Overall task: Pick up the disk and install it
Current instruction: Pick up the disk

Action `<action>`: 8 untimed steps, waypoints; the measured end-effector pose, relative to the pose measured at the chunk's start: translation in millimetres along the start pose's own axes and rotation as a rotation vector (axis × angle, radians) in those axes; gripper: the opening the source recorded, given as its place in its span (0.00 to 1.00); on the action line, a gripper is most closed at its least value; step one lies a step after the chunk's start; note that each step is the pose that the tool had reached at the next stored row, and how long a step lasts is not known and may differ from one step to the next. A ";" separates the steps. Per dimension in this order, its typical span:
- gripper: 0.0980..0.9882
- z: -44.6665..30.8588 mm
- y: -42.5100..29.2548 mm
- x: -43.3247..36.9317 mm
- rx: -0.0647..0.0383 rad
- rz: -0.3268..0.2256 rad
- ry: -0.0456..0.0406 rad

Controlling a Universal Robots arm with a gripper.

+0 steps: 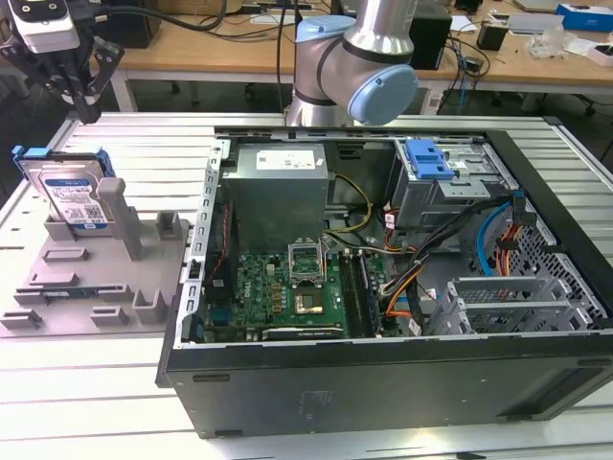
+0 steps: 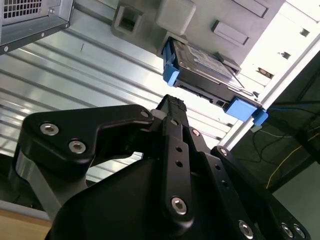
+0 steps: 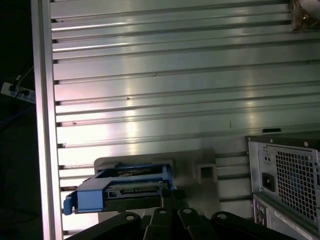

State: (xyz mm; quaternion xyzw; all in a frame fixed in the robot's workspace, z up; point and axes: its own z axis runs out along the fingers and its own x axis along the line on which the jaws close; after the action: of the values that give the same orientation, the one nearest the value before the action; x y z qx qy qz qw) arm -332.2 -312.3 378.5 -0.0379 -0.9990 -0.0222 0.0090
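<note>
Gripper [image 1: 86,107] hangs in the upper left of the exterior view, black, with its 2 fingers pressed together and nothing between them. It sits above and slightly behind the disk [image 1: 72,196], clear of it. In the second wrist view the closed fingertips [image 2: 172,104] point toward the disk [image 2: 205,67], with bare table showing between them. In the first wrist view the gripper [image 3: 170,198] lines up with the near edge of the disk [image 3: 125,187].

The disk is a flat silver rectangle with a white-and-blue label on its broad face. A blue plastic bracket [image 1: 32,155] frames it, showing as a bar across its upper edge and along its sides. It stands on edge, leaning back, in a grey moulded holder [image 1: 105,278] at the middle left of the exterior view. 1 upright grey post of the holder [image 1: 113,206] stands just beside it on the exterior view's right. In the second wrist view the bracket's blue corners [image 2: 244,108] stick out past the metal body.

The holder rests on a ribbed aluminium table [image 1: 96,402], next to an open computer case [image 1: 383,383] that takes up the centre and right of the exterior view. Inside the case are a large grey power supply box [image 1: 278,192], a green motherboard [image 1: 287,287] and a grey metal cage with a wide blue tab [image 1: 428,158] at the upper right. The arm [image 1: 364,67], silver with pale blue caps, rises behind the case at the upper centre.
</note>
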 end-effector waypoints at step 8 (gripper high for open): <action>0.01 0.0 0.0 0.0 0.000 -0.002 0.0035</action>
State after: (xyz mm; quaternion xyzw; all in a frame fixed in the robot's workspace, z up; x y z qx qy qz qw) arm -332.2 -312.3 378.5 -0.0371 -0.9990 -0.0221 0.0107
